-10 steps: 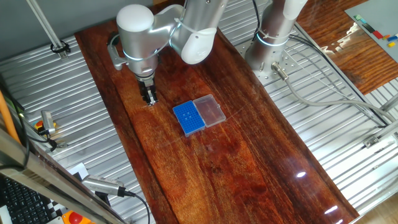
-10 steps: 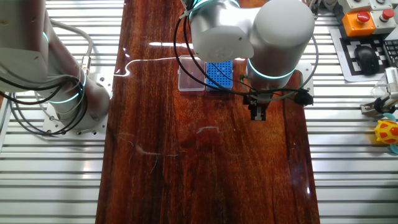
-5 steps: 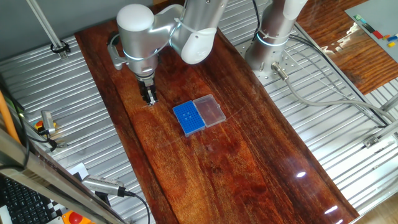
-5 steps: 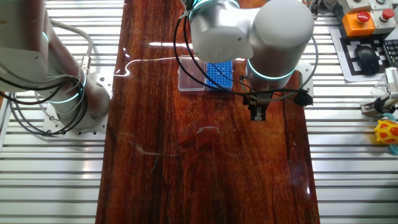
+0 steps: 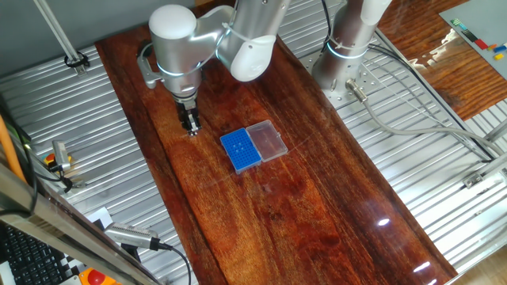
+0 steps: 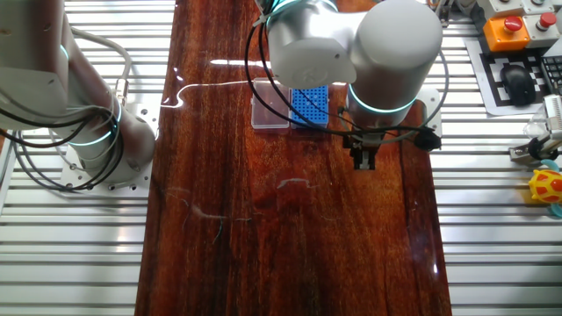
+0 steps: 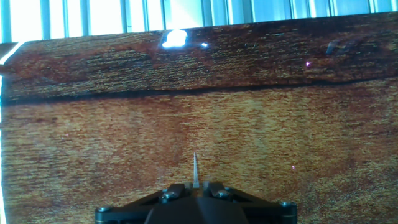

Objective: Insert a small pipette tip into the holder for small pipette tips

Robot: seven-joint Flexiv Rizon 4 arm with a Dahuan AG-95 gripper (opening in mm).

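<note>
The bright-blue holder sits mid-table with a clear lid joined to its right side; in the other fixed view the holder is partly hidden behind the arm. My gripper hangs over bare wood to the left of the holder, also seen in the other fixed view. In the hand view the gripper is shut on a small pale pipette tip that points straight out from between the fingers. The holder is out of the hand view.
The dark wooden board lies on a ribbed metal table. A second arm's base stands at the back right. A keyboard and an orange button box sit off the board's edge.
</note>
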